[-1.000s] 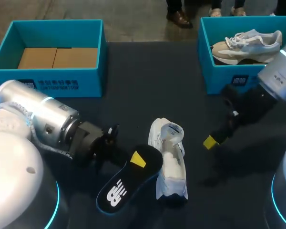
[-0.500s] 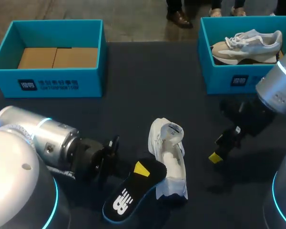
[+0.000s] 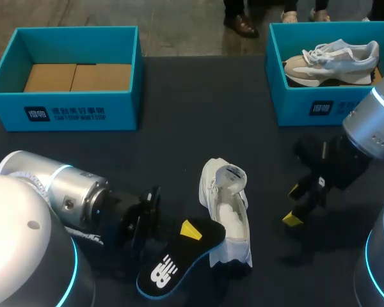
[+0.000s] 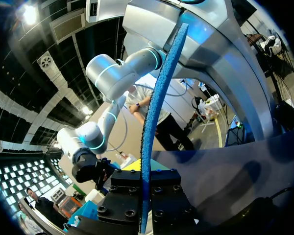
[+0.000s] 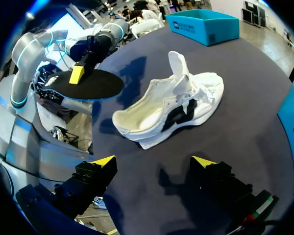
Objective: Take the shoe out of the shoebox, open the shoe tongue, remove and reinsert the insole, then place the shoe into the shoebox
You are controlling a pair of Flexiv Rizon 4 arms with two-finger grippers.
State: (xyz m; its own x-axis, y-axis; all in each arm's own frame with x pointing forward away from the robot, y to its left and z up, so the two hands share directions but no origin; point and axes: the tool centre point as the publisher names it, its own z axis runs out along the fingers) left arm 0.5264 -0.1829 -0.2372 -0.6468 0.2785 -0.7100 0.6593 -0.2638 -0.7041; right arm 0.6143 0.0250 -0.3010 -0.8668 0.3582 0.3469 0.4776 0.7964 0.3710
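At the far left of the surface (image 3: 198,109) stands an empty blue box (image 3: 64,115) with only a cardboard floor showing. It is well apart from the work, and I judge it to be the place kept for the shoe's return.

At the near left, the left hand (image 3: 189,231) is clamped on the black insole (image 3: 169,265). One yellow tip lies on its upper face, and the left wrist view shows the insole (image 4: 157,122) edge-on, pinched between the two fingers. The hand holds it by its left edge, flat and well above the surface, with its far end just beside the shoe. That probably keeps it ready to slide back in.

Just right of the insole, near the middle, the white shoe (image 3: 229,217) stands on the surface, upright on its sole. Its tongue (image 5: 176,66) is pulled up and back, so the mouth gapes and the bare inside shows. That is the state wanted for reinserting the insole, so the removal looks done and the refit is next.

Farther right, the right hand (image 3: 294,204) hangs above the surface, near the shoe but not touching it. Its fingers are spread wide with nothing between them, as the right wrist view (image 5: 153,161) shows. It seems placed to steady the shoe if it skids.

At the far right, a second blue box (image 3: 301,105) holds a grey shoe (image 3: 333,61).
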